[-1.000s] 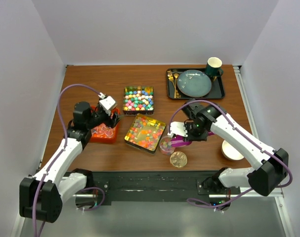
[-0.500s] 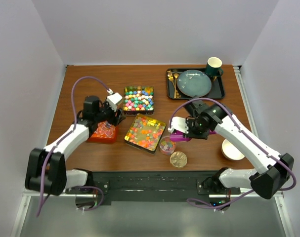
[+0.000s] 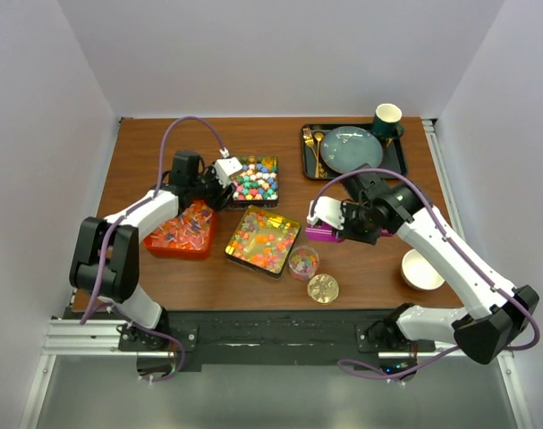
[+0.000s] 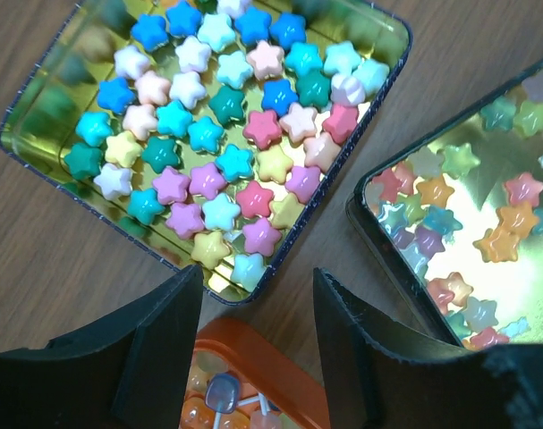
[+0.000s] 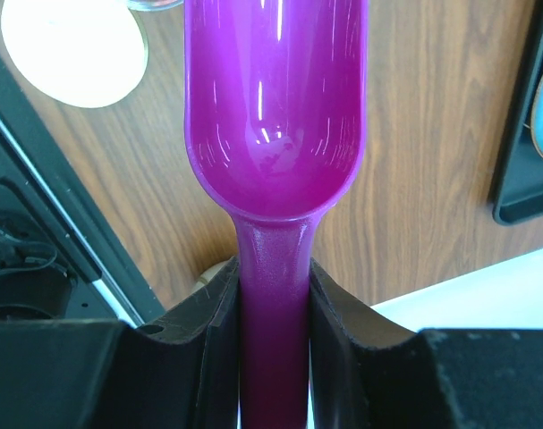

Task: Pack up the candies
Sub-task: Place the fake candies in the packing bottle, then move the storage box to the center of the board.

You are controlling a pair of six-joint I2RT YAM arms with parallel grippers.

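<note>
Seen from overhead, a brown wooden tabletop (image 3: 164,143) carries several containers. At the left, an orange tray (image 3: 155,243) sits under the left arm's forearm.

The left pincer (image 3: 224,172) hovers at the left edge of a dark-rimmed square tin (image 3: 250,163), its fingers apart with nothing between them. The tin lies at 3 o'clock from the pincer and holds the candies (image 3: 250,181), pastel stars in pink, blue, yellow, green and purple.

In the left wrist view, the left pincer (image 4: 258,286) frames the tin's near corner. The candies (image 4: 226,134) spread from 12 toward 11 o'clock, just beyond the fingertips and not touched. The orange tray (image 4: 280,398) shows at 6 o'clock.

A gold tin (image 3: 289,223), at 5 o'clock from the left pincer, holds more candies, mostly orange and yellow. In the wrist view this gold tin (image 4: 387,241) sits at 3 o'clock.

A small clear cup (image 3: 302,262) with candies inside stands at 7 o'clock from the right pincer (image 3: 335,231), near it but apart. A round gold lid (image 3: 323,288) lies just below the cup.

The right pincer (image 5: 273,295) is clamped on the handle of a purple scoop (image 5: 271,116). The scoop's bowl looks empty.

Further right, a white bowl (image 3: 420,270) sits at 4 o'clock from the pincer. A black tray (image 3: 309,170) with a teal plate (image 3: 352,150) and a green cup (image 3: 386,118) sits at 12 o'clock.
</note>
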